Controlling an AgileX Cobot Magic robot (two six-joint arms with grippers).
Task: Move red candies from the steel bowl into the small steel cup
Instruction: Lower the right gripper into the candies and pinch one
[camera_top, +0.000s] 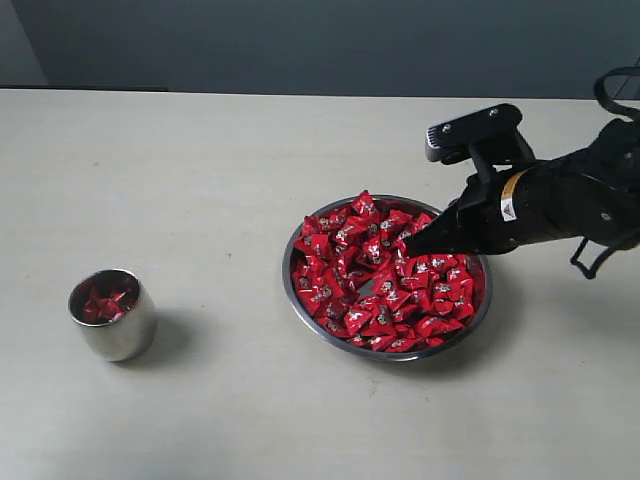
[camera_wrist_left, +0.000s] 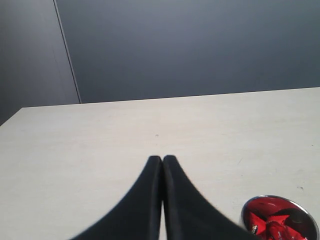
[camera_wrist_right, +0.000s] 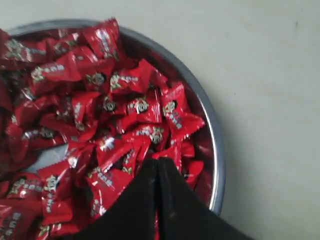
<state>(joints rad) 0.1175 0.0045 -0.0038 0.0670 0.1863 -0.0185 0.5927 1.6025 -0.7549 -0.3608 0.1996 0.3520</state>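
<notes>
The steel bowl (camera_top: 288, 285) sits right of centre on the table, heaped with red candies (camera_top: 370, 285). My right gripper (camera_top: 408, 248) reaches in from the right, shut, its tips above the candies on the bowl's right side. In the right wrist view the black fingertips (camera_wrist_right: 158, 161) are pressed together over the candies (camera_wrist_right: 100, 110) near the bowl's rim (camera_wrist_right: 216, 145); I see no candy gripped. The small steel cup (camera_top: 112, 318) stands at the left, holding a few red candies (camera_top: 103, 298). My left gripper (camera_wrist_left: 162, 157) is shut and empty, above the table beside the cup (camera_wrist_left: 244, 212).
The pale tabletop (camera_top: 220, 180) stretches between the cup and the bowl. A dark wall (camera_top: 300, 40) runs behind the table's far edge. The right arm's body (camera_top: 580, 195) hangs over the table to the right of the bowl.
</notes>
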